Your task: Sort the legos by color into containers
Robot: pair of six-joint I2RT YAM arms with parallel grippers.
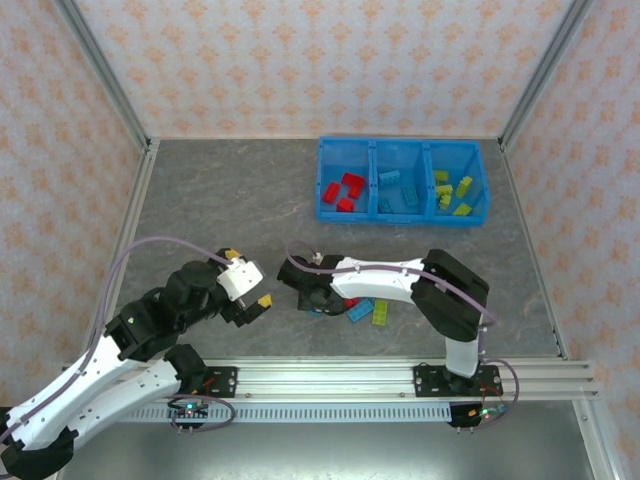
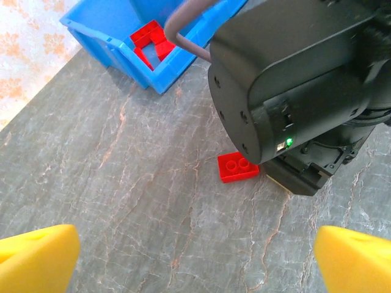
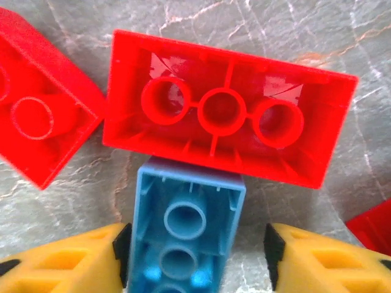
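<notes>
Grey marbled desk, patterned walls around. Left claw near left of centre, jaws wide apart, holding nothing; a red brick lies ahead of it. Right claw at near centre straddles an upturned light blue brick, left pad touching, right pad apart: grasp not closed. Bin far right holds sorted bricks. Next, probably: close, lift, carry to middle compartment.
</notes>
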